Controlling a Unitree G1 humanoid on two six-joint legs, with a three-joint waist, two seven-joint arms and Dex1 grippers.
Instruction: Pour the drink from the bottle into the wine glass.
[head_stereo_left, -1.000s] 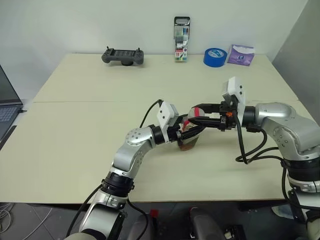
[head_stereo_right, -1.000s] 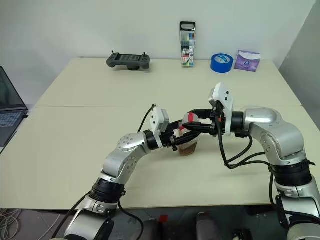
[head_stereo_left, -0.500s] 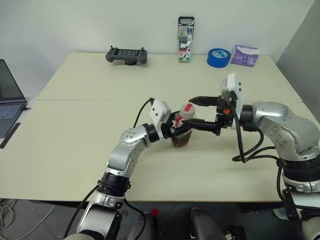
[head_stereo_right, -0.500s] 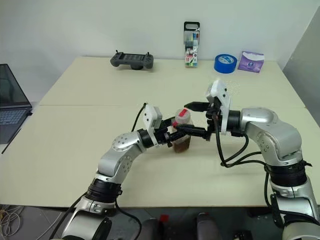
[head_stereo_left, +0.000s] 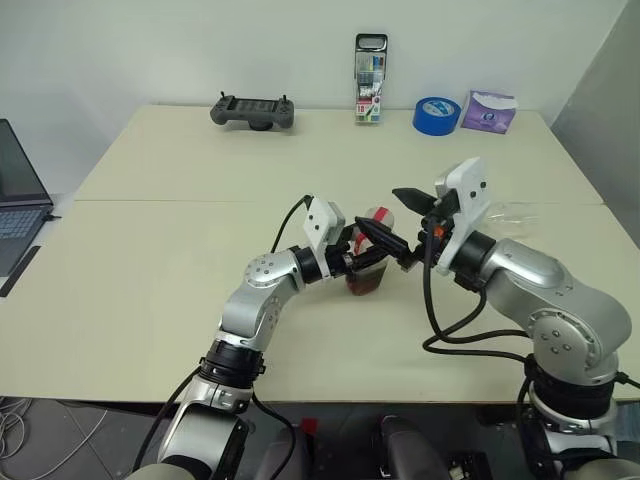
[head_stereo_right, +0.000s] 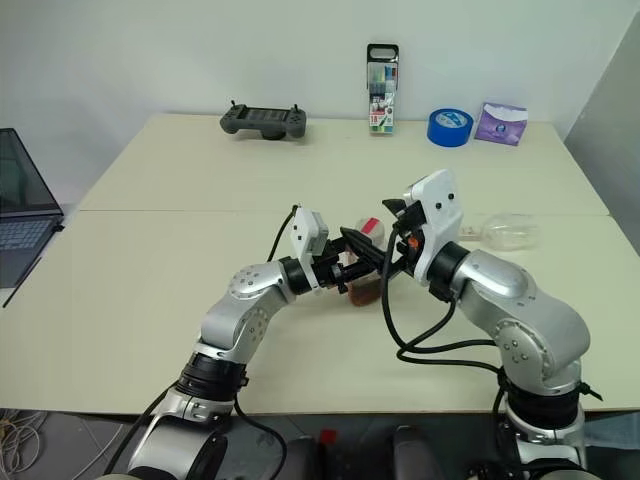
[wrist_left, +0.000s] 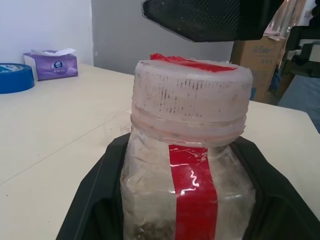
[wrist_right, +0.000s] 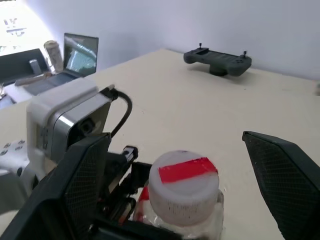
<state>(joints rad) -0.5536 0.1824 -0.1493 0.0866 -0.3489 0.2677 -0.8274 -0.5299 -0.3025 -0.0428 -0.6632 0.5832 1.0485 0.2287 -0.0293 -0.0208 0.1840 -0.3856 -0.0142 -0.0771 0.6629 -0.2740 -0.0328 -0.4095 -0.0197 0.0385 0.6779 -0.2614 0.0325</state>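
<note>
Bottle (head_stereo_left: 370, 262): clear squarish plastic, ribbed pale cap with a red strip, dark reddish-brown drink (head_stereo_left: 366, 283) low inside; upright at table centre
Left gripper (head_stereo_left: 352, 265): black fingers clenched round the bottle's body from its nine o'clock side
Right gripper (head_stereo_left: 397, 222): jaws spread wide, mesh-textured pads either side of the cap, not touching it; reaches in from three o'clock
Wine glass (head_stereo_right: 508, 231): clear, lying on its side at three o'clock of the bottle, well apart
Table (head_stereo_left: 180, 260): smooth matte beige
Far edge, twelve o'clock: dark grey handheld controller (head_stereo_left: 252, 110), tall clear pen case (head_stereo_left: 369, 79), blue tape roll (head_stereo_left: 432, 114), purple tissue pack (head_stereo_left: 487, 110)
</note>
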